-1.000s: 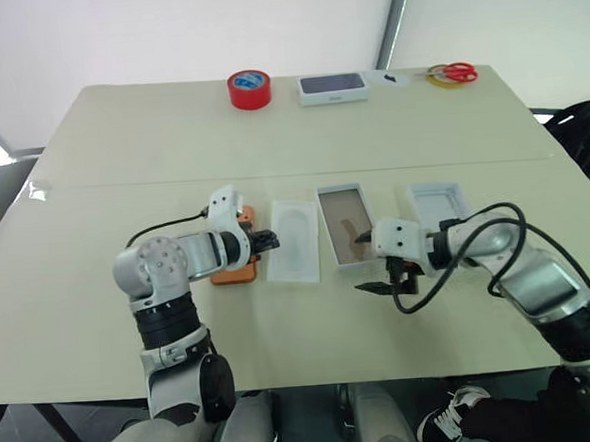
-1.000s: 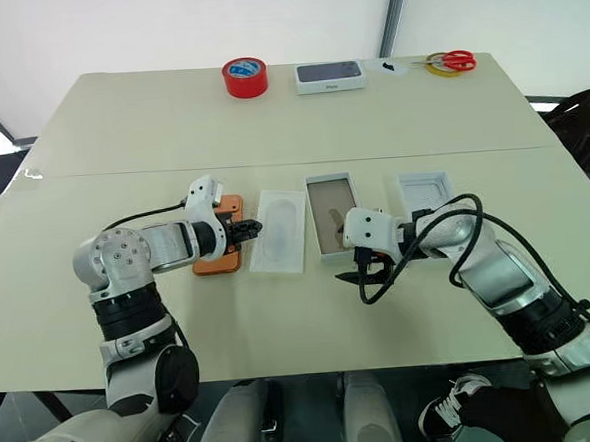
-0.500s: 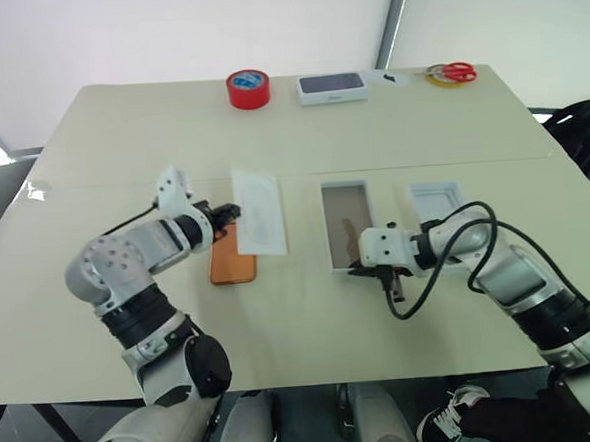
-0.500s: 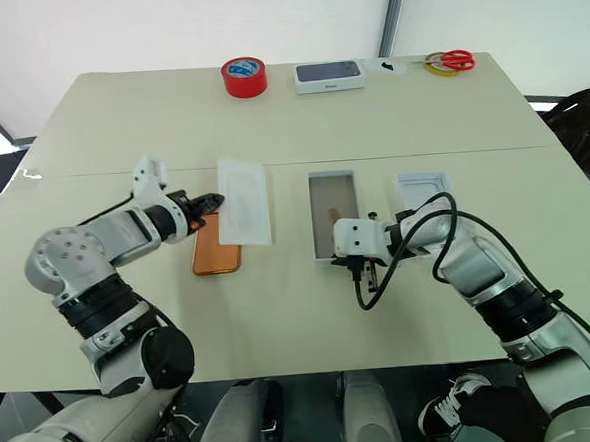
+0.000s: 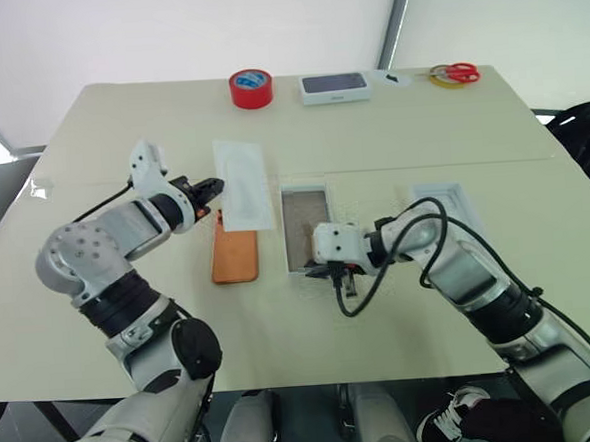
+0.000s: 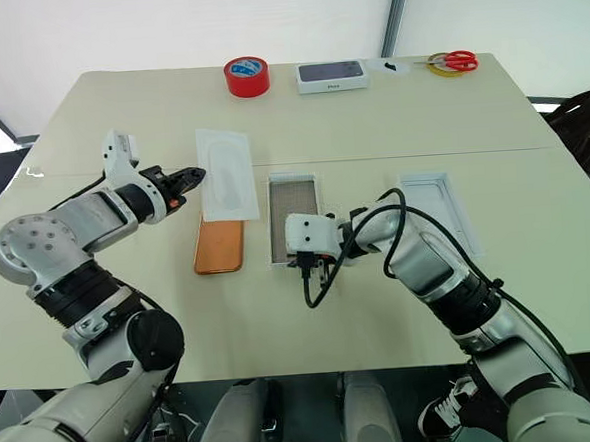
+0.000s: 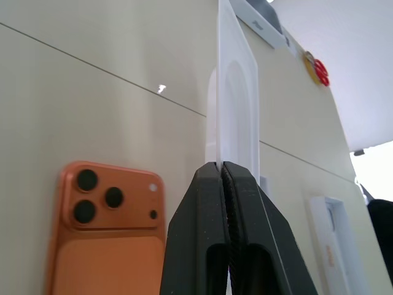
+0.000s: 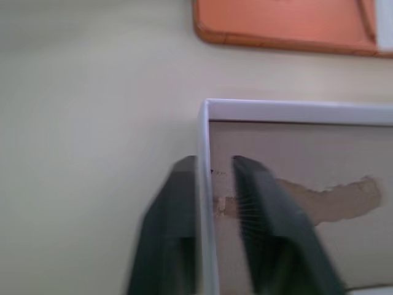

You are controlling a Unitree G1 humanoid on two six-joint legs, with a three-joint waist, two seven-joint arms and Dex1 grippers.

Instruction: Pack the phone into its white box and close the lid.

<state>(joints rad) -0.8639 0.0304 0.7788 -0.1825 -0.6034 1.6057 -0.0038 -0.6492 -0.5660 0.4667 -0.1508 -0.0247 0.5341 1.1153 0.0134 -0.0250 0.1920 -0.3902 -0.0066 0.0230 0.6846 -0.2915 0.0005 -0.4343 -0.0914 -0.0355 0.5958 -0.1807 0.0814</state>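
Orange phone [image 5: 235,256] flat on the bench [image 5: 87,357], back side up with its lenses showing, a little left of the middle. Just beside it, toward the right edge, the white box [image 5: 305,227], open, brown floor showing, nothing inside. Farther toward the right edge, well apart from the box, the lid [image 5: 444,204], lying white side up.

Right pincer [image 5: 330,271] down at the box's near end, right at its thin white wall. Cannot tell if open or closed.

Left pincer [image 5: 216,186] squeezed tight on the long edge of the white insert [image 5: 244,184], lifted off the bench by the phone's far end.

Along the far edge, a red tape roll [image 5: 250,88], a white box with a dark top [image 5: 335,87], and red scissors [image 5: 453,72] near the far right corner.
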